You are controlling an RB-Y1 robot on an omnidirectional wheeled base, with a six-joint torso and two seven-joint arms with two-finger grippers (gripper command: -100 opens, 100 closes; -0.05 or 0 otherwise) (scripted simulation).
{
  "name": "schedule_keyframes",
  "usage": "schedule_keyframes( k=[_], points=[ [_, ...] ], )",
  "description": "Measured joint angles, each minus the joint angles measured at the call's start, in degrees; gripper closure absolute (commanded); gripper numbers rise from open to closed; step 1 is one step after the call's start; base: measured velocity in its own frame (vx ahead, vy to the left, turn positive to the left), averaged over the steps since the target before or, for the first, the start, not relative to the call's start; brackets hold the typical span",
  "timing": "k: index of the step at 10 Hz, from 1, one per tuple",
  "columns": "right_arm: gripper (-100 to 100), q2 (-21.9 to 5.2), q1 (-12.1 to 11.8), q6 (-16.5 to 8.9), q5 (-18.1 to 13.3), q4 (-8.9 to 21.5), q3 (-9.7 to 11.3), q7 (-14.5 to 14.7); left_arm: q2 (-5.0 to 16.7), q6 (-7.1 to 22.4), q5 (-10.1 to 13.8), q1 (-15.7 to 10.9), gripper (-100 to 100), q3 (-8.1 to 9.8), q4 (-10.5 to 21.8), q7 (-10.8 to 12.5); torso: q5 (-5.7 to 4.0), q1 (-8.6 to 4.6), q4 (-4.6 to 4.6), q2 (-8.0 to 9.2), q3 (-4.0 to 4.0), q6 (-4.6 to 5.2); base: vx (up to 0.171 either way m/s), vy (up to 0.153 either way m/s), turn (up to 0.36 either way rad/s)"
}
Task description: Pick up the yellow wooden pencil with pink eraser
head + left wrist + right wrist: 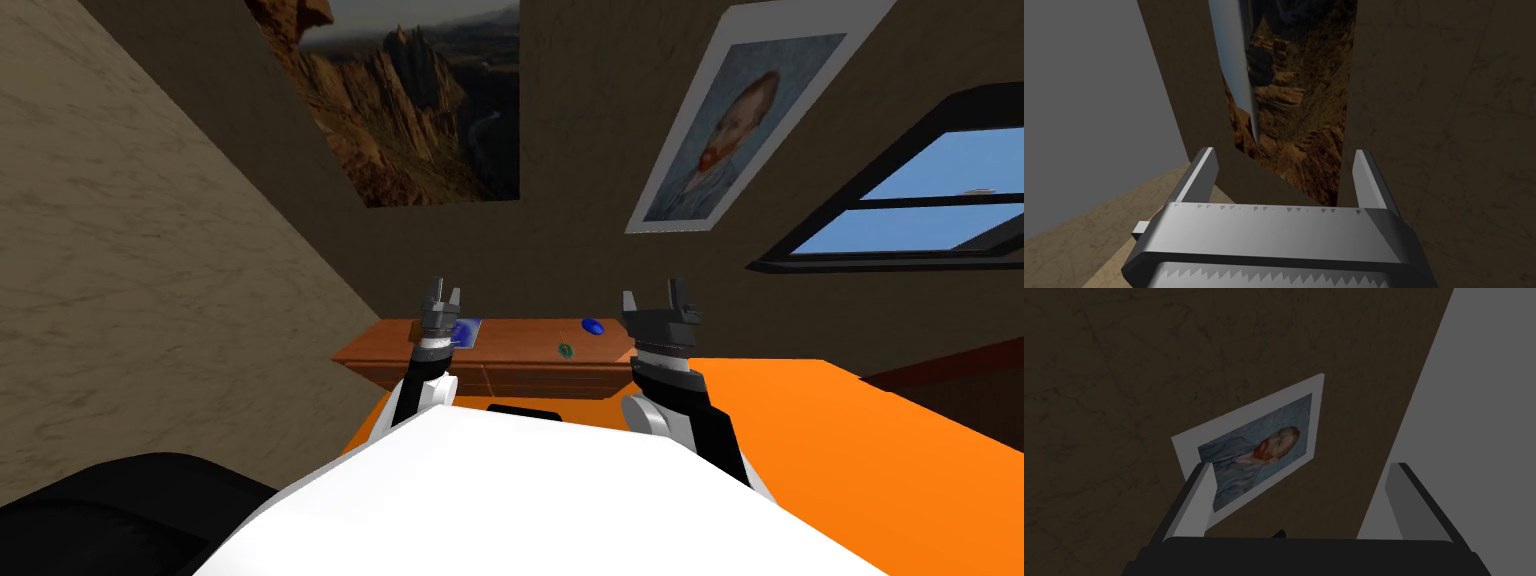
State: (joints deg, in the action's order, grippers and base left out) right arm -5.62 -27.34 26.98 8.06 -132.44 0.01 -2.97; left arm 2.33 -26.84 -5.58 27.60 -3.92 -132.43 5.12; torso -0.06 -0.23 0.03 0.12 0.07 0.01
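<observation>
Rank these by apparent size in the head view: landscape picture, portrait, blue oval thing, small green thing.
1. landscape picture, cropped at the top edge
2. portrait, nearly as large
3. blue oval thing
4. small green thing

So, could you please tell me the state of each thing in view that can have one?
left gripper: open, holding nothing.
right gripper: open, holding nothing.
desk drawers: shut, as far as the head view shows.
window: cannot tell whether open or shut.
</observation>
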Motion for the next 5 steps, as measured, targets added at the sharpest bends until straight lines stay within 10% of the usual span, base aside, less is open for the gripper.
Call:
schedule_keyframes(
  k=[5],
  points=[
    [-100, -5.27, 1.21, -6.44, 3.52, 4.19, -0.91, 2.75, 0.0, 0.0, 0.0, 0.0, 0, 0.0, 0.0, 0.0, 0.01, 0.06, -0.01, -0.05, -0.03, 0.0, -0.034, -0.042, 0.202]
  ],
)
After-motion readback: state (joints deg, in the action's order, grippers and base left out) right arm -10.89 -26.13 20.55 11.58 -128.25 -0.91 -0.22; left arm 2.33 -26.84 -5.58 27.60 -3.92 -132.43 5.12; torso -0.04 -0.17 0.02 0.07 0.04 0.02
